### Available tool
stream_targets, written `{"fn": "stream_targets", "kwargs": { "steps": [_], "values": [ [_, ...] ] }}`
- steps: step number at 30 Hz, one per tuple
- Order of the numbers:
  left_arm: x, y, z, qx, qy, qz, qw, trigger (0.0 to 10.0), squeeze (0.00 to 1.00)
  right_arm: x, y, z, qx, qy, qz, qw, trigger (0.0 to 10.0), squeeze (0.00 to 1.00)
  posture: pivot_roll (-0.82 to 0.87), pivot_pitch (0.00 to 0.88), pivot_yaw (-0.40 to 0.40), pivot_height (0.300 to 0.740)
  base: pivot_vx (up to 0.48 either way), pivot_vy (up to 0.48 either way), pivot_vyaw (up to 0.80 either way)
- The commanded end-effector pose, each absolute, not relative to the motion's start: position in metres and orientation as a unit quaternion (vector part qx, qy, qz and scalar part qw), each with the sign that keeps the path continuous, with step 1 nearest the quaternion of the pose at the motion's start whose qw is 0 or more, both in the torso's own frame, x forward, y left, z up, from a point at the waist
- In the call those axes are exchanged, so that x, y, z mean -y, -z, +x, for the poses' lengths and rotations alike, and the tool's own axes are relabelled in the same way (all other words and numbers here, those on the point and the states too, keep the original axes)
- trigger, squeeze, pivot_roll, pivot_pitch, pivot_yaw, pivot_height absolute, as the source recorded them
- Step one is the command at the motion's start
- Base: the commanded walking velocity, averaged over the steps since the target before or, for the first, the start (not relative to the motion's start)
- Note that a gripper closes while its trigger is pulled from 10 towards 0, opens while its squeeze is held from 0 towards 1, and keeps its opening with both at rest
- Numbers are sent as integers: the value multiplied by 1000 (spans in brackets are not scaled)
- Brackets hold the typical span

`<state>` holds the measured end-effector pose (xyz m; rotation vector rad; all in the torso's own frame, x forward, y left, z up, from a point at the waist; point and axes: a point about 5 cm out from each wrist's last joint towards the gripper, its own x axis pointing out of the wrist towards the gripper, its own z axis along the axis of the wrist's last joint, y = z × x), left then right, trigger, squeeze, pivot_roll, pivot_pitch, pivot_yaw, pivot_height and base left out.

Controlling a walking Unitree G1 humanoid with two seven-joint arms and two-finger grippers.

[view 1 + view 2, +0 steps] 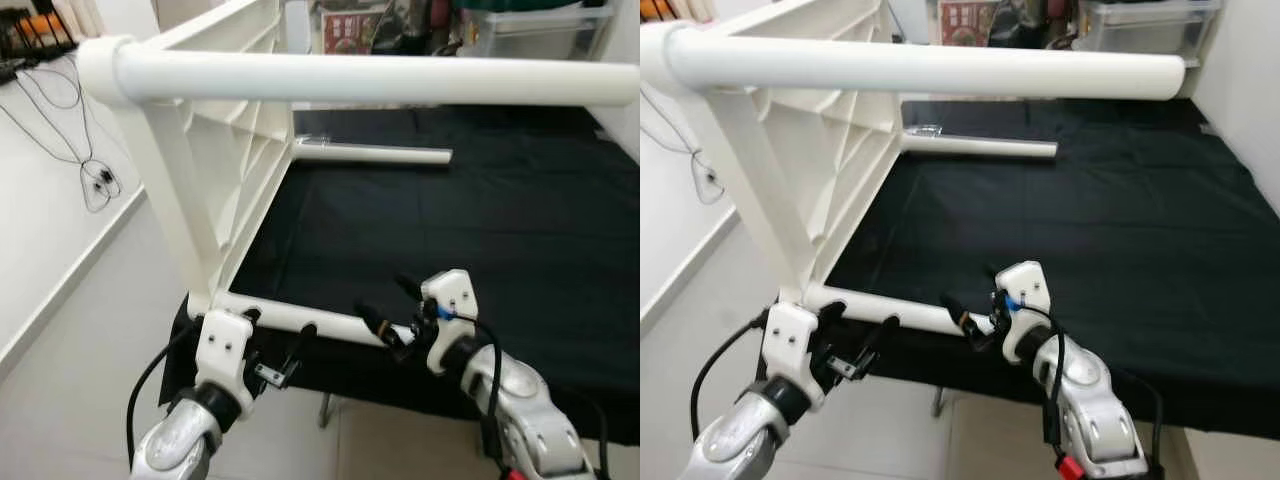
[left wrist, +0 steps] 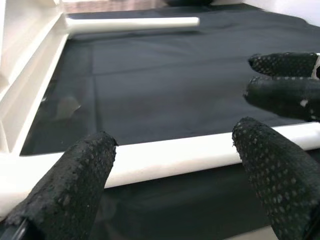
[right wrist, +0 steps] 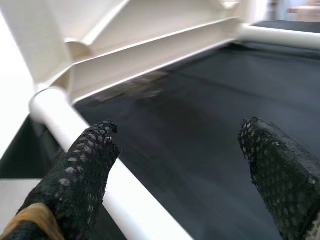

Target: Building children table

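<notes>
A white children's table lies on its side on a black-covered surface, its ribbed underside facing right. One leg juts across the top of the view, a far leg lies at the back, and a near leg runs along the front edge. My left gripper is open, its fingers spread along the near leg close to the tabletop. My right gripper is open at that leg's free end. One finger sits against the leg, the other over the cloth.
Loose black cables trail over the white surface at left. Storage boxes and clutter stand behind the black surface. Pale floor lies below the front edge, where a metal support shows.
</notes>
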<state>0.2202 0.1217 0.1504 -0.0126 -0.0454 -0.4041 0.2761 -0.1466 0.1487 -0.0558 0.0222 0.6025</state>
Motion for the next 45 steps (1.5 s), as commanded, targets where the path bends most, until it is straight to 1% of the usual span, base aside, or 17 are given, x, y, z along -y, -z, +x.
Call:
{"fn": "stream_targets", "kwargs": {
  "steps": [1,5,8,10,11,20,21,23,24,25,27,29,33,35,37,42,45],
  "values": [
    [-125,-143,219,7,192,-9,981,10000,0,142,-155,276,5,-315,-23,949,10000,0,-1,81,32,740,0,0,800],
    [-127,-142,221,4,189,-20,982,10000,0,142,-166,278,30,-329,-42,943,10000,0,-6,83,35,740,0,0,800],
    [-128,-141,221,1,191,-30,981,10000,0,150,-178,283,49,-304,-89,947,10000,0,-10,90,42,740,0,0,0],
    [-128,-141,221,1,191,-30,981,10000,0,150,-178,283,49,-304,-89,947,10000,0,-10,90,42,740,0,0,0],
    [-128,-140,220,-4,200,-27,979,10000,0,158,-189,284,67,-298,-109,946,10000,0,-12,94,45,740,0,0,0],
    [-129,-140,218,-10,215,-19,976,10000,0,168,-218,281,112,-288,-177,935,10000,0,-16,104,54,740,0,0,0],
    [-130,-140,217,-11,216,-19,976,10000,0,171,-233,277,145,-278,-226,922,10000,0,-22,106,58,740,0,0,0],
    [-130,-140,217,-11,216,-19,976,10000,0,171,-233,277,145,-278,-226,922,10000,0,-22,106,58,740,0,0,0],
    [-131,-139,218,-12,217,-21,976,10000,0,175,-251,271,173,-265,-280,906,10000,0,-34,108,66,740,0,0,0],
    [-131,-139,218,-12,217,-21,976,10000,0,175,-251,271,173,-265,-280,906,10000,0,-34,108,66,740,0,0,0],
    [-131,-139,220,-12,224,-28,974,10000,0,193,-282,258,194,-241,-384,870,10000,0,-55,106,82,740,0,0,0],
    [-130,-139,222,-11,229,-33,973,10000,0,201,-293,251,193,-238,-408,860,10000,0,-72,103,92,740,0,0,0],
    [-129,-140,227,-9,240,-37,970,10000,0,205,-290,237,152,-285,-407,854,10000,0,-104,101,102,740,0,0,0],
    [-129,-141,234,-6,244,-38,969,10000,0,200,-269,224,86,-353,-376,853,10000,0,-108,99,105,740,0,0,0],
    [-128,-142,239,-2,241,-40,970,10000,0,199,-251,223,58,-363,-351,861,10000,0,-122,95,104,740,0,0,0],
    [-127,-143,243,0,240,-42,970,10000,0,200,-236,223,36,-363,-342,866,10000,0,-116,94,100,740,0,0,0],
    [-123,-144,247,-1,235,-37,971,10000,0,203,-215,236,21,-322,-329,888,10000,0,-102,98,93,740,0,442,0]
  ]
}}
